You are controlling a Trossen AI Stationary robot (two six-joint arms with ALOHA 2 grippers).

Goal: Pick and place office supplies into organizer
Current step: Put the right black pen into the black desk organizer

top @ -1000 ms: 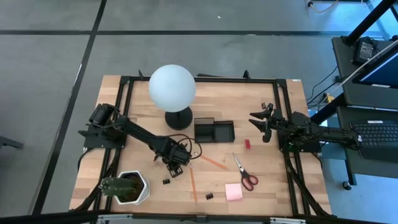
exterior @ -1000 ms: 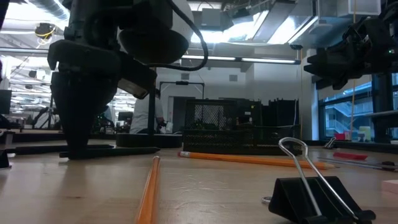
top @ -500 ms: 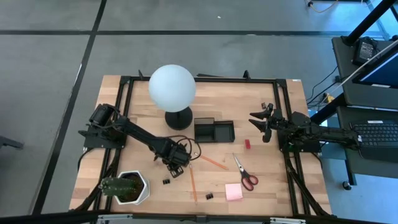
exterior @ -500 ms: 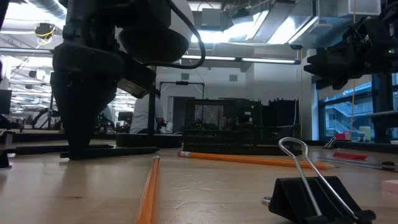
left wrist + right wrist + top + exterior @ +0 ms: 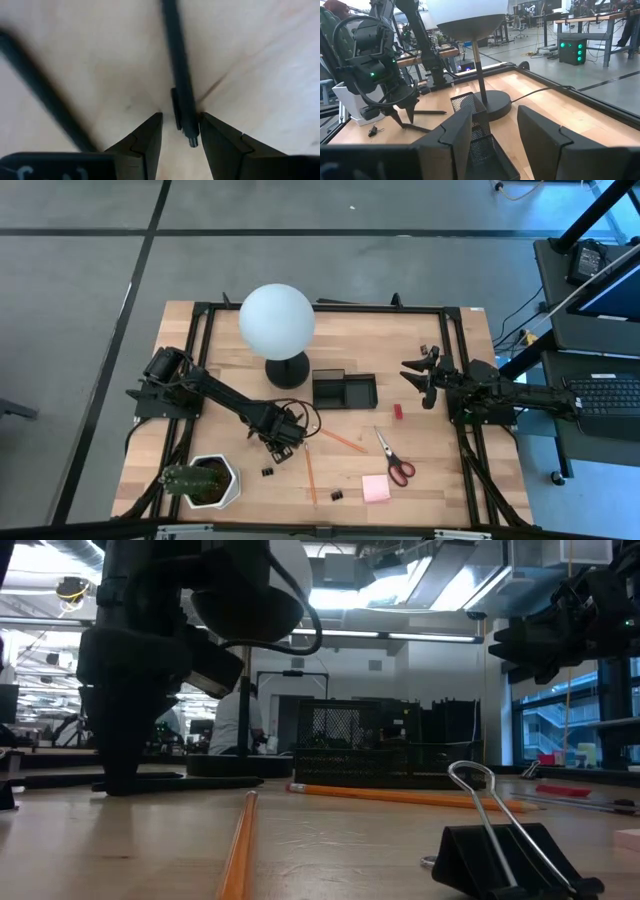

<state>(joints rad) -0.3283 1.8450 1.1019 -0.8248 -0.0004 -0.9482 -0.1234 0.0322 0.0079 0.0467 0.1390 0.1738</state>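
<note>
Straddling a black pen (image 5: pixel 181 75) lying on the worktop (image 5: pixel 440 480), left claw (image 5: pixel 281 443) spread, tips down for a pinch. Right claw (image 5: pixel 420 380) spread, waiting right of organizer (image 5: pixel 344 391).

No readable text, label, brand, number or sign is being shown on anything in view.

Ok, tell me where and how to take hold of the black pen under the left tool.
Grip the black pen across its thin barrel near the clip end, coming straight down from above. It lies flat on the table, and the left tool already straddles that end with its fingers open on either side, so closing there should pinch it.
</note>
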